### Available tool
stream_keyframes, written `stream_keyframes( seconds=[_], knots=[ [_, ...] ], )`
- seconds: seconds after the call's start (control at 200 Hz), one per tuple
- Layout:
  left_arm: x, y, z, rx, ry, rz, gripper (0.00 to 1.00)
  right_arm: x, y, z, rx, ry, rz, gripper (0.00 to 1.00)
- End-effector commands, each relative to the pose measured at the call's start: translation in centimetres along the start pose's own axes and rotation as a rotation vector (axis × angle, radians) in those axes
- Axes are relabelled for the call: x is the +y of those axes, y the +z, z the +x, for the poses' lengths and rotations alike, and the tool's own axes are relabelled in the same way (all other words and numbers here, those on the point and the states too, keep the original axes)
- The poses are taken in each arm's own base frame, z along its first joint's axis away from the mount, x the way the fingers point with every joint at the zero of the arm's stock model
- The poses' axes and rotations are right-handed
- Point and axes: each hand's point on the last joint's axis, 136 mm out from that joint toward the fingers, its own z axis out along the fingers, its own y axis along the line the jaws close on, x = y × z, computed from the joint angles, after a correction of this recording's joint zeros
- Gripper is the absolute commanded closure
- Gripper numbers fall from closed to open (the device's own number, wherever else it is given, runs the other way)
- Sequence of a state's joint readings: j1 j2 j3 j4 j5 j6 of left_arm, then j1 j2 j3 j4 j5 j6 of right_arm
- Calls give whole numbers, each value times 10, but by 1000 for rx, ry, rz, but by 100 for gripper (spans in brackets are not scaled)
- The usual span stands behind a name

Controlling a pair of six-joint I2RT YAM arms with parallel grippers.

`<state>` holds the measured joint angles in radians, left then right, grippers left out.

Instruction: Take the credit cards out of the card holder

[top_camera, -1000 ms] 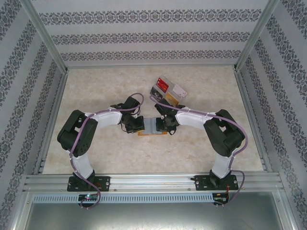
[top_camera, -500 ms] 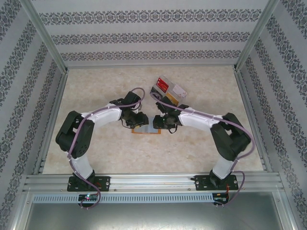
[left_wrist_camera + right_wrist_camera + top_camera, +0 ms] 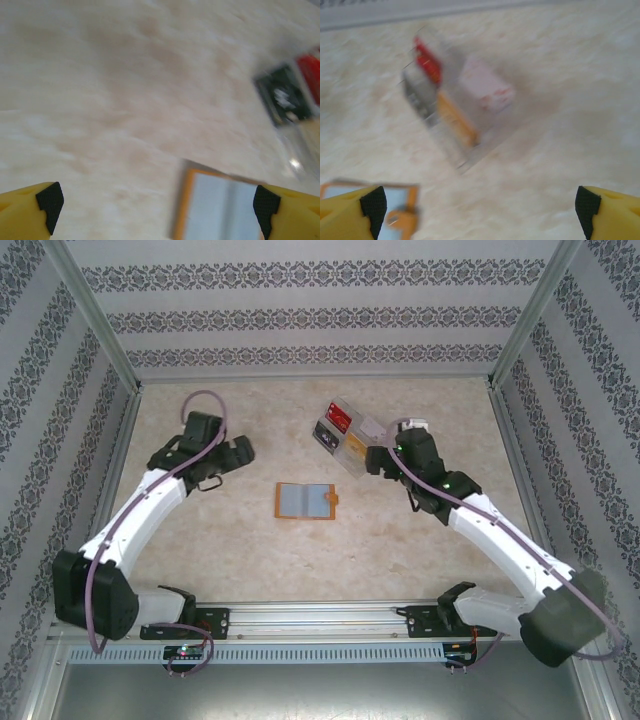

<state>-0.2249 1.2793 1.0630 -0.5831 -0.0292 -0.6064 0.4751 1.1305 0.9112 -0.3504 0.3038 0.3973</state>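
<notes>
The card holder [image 3: 307, 501] lies open and flat mid-table, orange-rimmed with grey-blue pockets, its tab pointing right. A red credit card [image 3: 341, 420] and a dark grey one [image 3: 327, 433] lie in the clear tray [image 3: 352, 450] behind it. My left gripper [image 3: 238, 452] hovers open to the holder's left, apart from it. My right gripper [image 3: 378, 460] hovers open at the tray's right end. In the left wrist view the card holder [image 3: 220, 210] lies low right, the dark card [image 3: 285, 95] beyond, gripper [image 3: 157, 202] empty. In the right wrist view the card holder [image 3: 400, 197] sits lower left, the red card [image 3: 427, 62] above, gripper [image 3: 480, 205] empty.
The tray also holds a pale card [image 3: 487, 87] and an orange piece [image 3: 457, 117]. Patterned walls and metal frame rails [image 3: 320, 380] close off the marble tabletop at the back and sides. Both wrist views are motion-blurred.
Both grippers were down over the card holder a second ago. They have opened, lifted and swung outward, left arm to the left, right arm to the right, leaving the holder lying open.
</notes>
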Motion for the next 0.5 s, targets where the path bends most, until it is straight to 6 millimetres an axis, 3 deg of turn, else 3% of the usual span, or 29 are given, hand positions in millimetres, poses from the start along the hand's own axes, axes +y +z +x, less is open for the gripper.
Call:
stream_keyframes(
  seconds=[0.0, 0.11, 0.23, 0.34, 0.495],
  knots=[
    [57, -11, -19, -166, -48, -200, 1, -57, -6, -23, -152, -38, 233, 2],
    [83, -14, -29, -303, -52, -261, 1, -103, -1, -20, -201, 47, 339, 2],
    [100, -7, -30, -371, 49, -320, 1, -134, 7, -9, -281, 42, 404, 2],
    [110, 6, -24, -370, 137, -359, 1, -143, 17, 2, -308, -9, 430, 2],
    [111, 32, -19, -380, 196, -309, 1, -143, 48, 21, -243, -87, 431, 2]
  ],
)
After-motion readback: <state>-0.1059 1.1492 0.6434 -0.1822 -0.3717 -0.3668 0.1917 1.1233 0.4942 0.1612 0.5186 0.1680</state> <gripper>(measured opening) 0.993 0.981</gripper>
